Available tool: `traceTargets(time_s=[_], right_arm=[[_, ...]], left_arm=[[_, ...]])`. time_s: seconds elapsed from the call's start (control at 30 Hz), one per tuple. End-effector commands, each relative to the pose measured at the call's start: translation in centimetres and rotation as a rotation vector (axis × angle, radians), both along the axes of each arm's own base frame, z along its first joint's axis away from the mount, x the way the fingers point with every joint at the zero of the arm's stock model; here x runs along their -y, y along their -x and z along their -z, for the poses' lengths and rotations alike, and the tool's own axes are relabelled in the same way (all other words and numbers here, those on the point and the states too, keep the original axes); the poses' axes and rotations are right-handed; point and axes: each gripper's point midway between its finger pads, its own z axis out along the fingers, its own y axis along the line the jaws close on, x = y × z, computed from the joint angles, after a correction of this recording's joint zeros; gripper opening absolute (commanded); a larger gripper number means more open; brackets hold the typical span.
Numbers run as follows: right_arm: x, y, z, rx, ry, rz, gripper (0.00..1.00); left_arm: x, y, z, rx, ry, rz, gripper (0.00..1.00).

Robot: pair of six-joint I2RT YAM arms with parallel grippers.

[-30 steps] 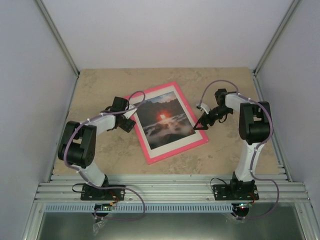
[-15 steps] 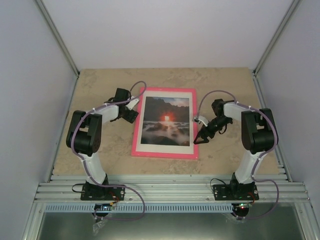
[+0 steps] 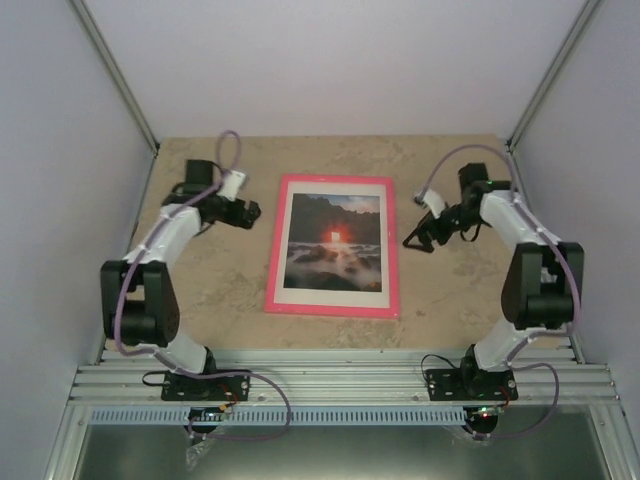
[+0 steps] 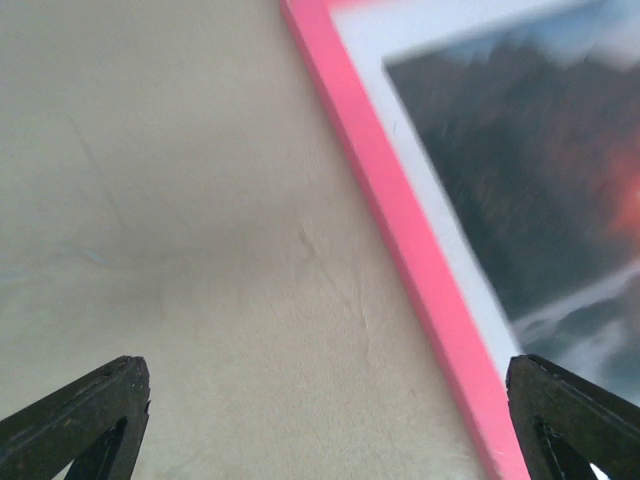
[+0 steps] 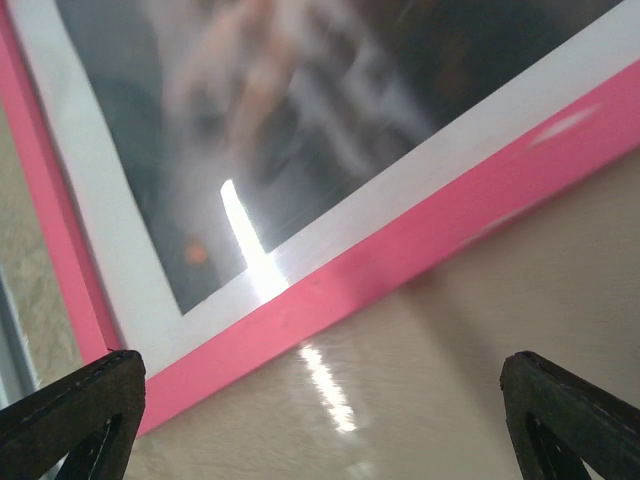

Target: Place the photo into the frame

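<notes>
1. as it lies face up, photo (image 3: pixel 333 243) sits inside frame (image 3: pixel 271 262): red-orange glow at centre, dark rocky hills round it, misty water and rocks toward the near end.
2. mat (image 3: pixel 331 293): white border showing on all four sides between print and pink rail.
3. frame: bright pink front upward, flat on worktop (image 3: pixel 210 290) near its middle, long sides running away from the arm bases. a streak of glare crosses its face in the right wrist view.
4. left jaws: at the end of left arm (image 3: pixel 175 225), beside the far part of the frame's left long side, apart from it and aimed toward it. spread wide, holding nothing. in the left wrist view one fingertip (image 4: pixel 80 415) is over bare worktop and the other fingertip (image 4: pixel 575 420) is in front of the frame's rail; contact cannot be told.
5. right jaws: at the end of right arm (image 3: pixel 510 215), beside the frame's right long side, apart from it and aimed toward it. spread wide, empty. in the right wrist view one fingertip (image 5: pixel 75 410) stands at a frame corner, the other fingertip (image 5: pixel 570 415) over bare worktop.
6. worktop: beige, stone-patterned, bounded by pale wall panels (image 3: pixel 60 150).
</notes>
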Motion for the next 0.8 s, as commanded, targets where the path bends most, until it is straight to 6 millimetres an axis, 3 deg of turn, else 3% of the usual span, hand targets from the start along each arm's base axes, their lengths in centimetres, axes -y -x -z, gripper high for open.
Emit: traceTargets(time_s=[0.0, 0.1, 0.23, 0.37, 0.5, 0.77], right_arm=[[2.3, -2.8, -7.3, 0.192, -0.092, 0.113, 0.98], [4.8, -3.1, -10.1, 0.267, -0.142, 0.196, 0.98], [7.6, -1.9, -11.6, 0.339, -0.188, 0.287, 0.98], [9.6, -0.2, -10.6, 0.404, -0.165, 0.354, 0.98], [10.1, 1.1, -9.2, 0.425, -0.147, 0.385, 0.98], [9.5, 2.0, -8.4, 0.410, -0.181, 0.397, 0.98]], left_arm=[[-3.5, 0.1, -8.2, 0.073, 0.275, -0.064, 1.00], [-8.1, 0.0, -10.3, 0.101, 0.219, -0.222, 1.00], [-11.4, 2.2, -11.0, 0.140, 0.138, -0.314, 0.99], [-11.9, 5.4, -9.0, 0.136, 0.092, -0.344, 1.00], [-11.4, 7.6, -7.7, 0.162, 0.081, -0.353, 0.99], [-10.9, 8.7, -6.3, 0.139, 0.106, -0.358, 1.00]])
